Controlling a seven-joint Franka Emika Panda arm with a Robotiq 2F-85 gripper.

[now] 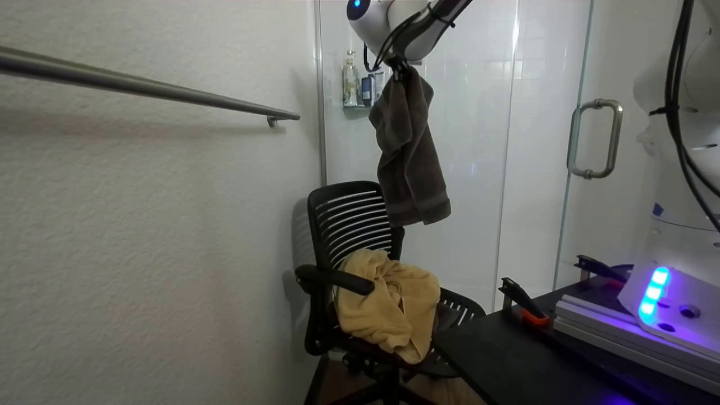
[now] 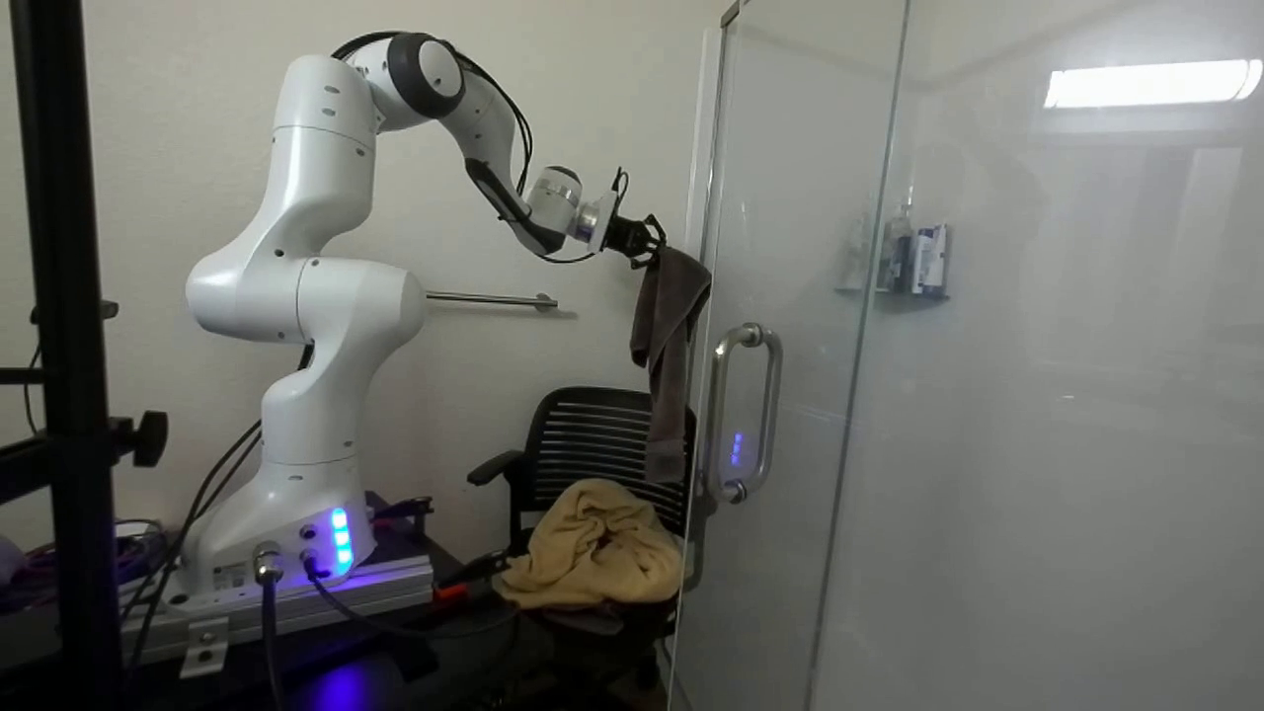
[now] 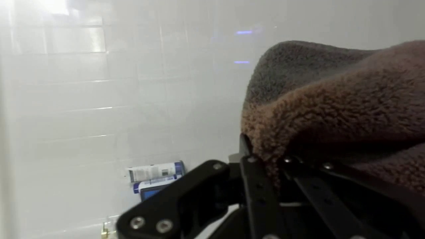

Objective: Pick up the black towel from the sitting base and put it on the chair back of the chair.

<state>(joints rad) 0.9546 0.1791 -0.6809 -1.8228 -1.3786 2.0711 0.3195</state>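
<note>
My gripper is shut on the top of the dark grey-brown towel, the task's towel. In an exterior view the gripper points sideways and the towel hangs down from it. In the wrist view the fingers pinch the towel, which fills the right side. The black chair has a slatted back, also in an exterior view. The gripper is well above the chair back. The towel's lower end overlaps the back's right part in both exterior views; I cannot tell whether it touches.
A tan cloth lies bunched on the chair seat. A glass shower door with a metal handle is close to the towel. A wall bar and a shelf with bottles are nearby. The black table bears the robot base.
</note>
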